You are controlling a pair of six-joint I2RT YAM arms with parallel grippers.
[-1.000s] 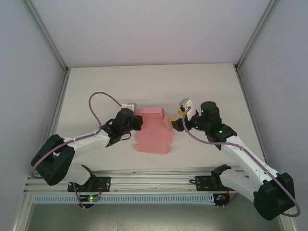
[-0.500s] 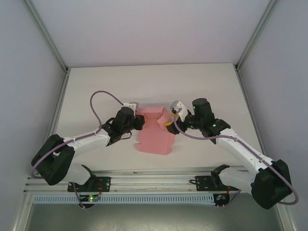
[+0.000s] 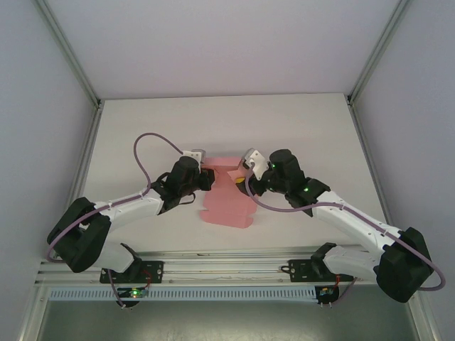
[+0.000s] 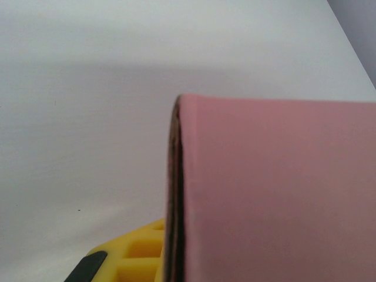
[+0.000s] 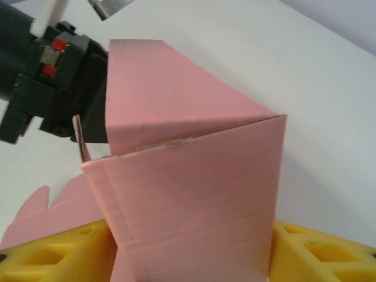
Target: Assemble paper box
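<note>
While L gripper (image 3: 207,175) is clamping shut on its far-left flap, paper box (image 3: 226,206) is lying just right of it, long axis prob. running near-to-far. R gripper (image 3: 243,182) is straddling the raised fold opposite L gripper, jaws standing apart, pads (image 5: 320,252) flanking it w/o obvious squeeze.

The left arm (image 3: 131,207) and the right arm (image 3: 355,226) share one build: white shells on the long links, black housings at the joints and bases. A lilac cable (image 3: 146,144) arcs off the left arm, and a second cable (image 3: 281,204) of the same colour trails along the right arm, where small green lights (image 3: 306,189) glow. The right gripper (image 5: 191,258) has yellow fingers (image 5: 47,258) with moulded pockets. The left gripper (image 3: 206,174) has a black body.
</note>
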